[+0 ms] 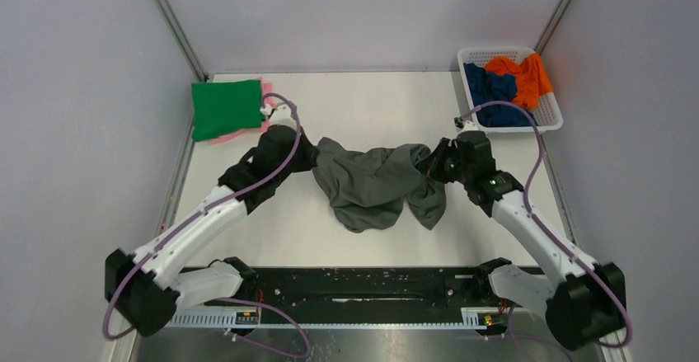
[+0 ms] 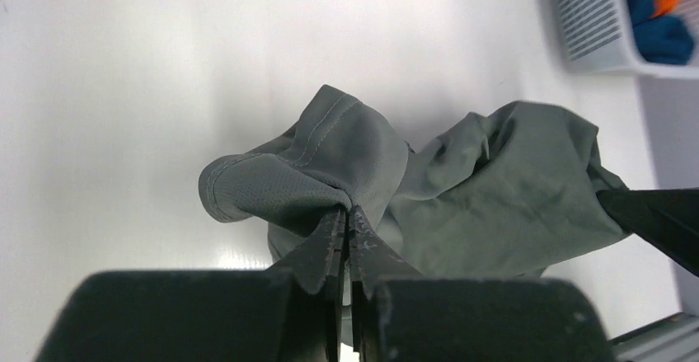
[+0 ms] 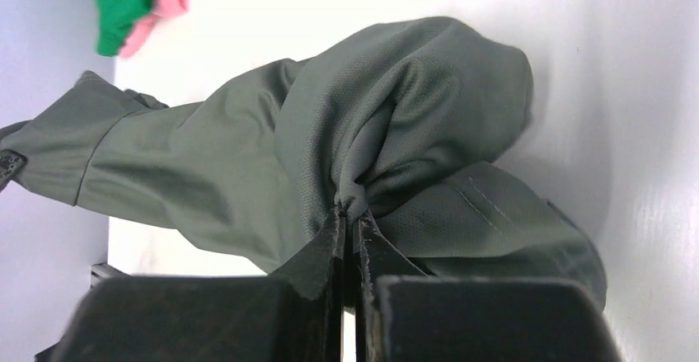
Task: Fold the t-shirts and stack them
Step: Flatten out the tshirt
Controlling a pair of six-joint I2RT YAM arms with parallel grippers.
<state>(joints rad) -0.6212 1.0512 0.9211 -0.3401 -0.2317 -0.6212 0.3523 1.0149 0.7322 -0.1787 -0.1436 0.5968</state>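
Here, from the top camera, the dark grey t-shirt (image 1: 375, 185) is bunched between the two arms over the middle of the white table (image 1: 371, 106), its soft matte cloth sagging in loose folds. The left gripper (image 1: 311, 157) pinches its left end and the right gripper (image 1: 430, 168) its right end. In the far left corner the green t-shirt (image 1: 225, 106) lies folded into a flat rectangle on the pink t-shirt (image 1: 229, 138), whose edge peeks out beneath. At the far right a white lattice basket (image 1: 551, 119) holds the crumpled navy blue t-shirt (image 1: 490, 90) and orange t-shirt (image 1: 527, 77). Pale grey walls (image 1: 82, 131) close in three sides, and a black rail (image 1: 354, 284) runs along the near edge.

From the left wrist, the black fingers (image 2: 330, 246) are pressed together on a gathered fold of fine-mesh grey cloth just below a stitched hem. The glossy tabletop lies behind, and the basket shows at the top right.

From the right wrist, the fingers (image 3: 326, 255) are likewise clamped on a pucker of the same cloth, which billows into a rounded pouch above them. The green and pink shirts show at the top left.
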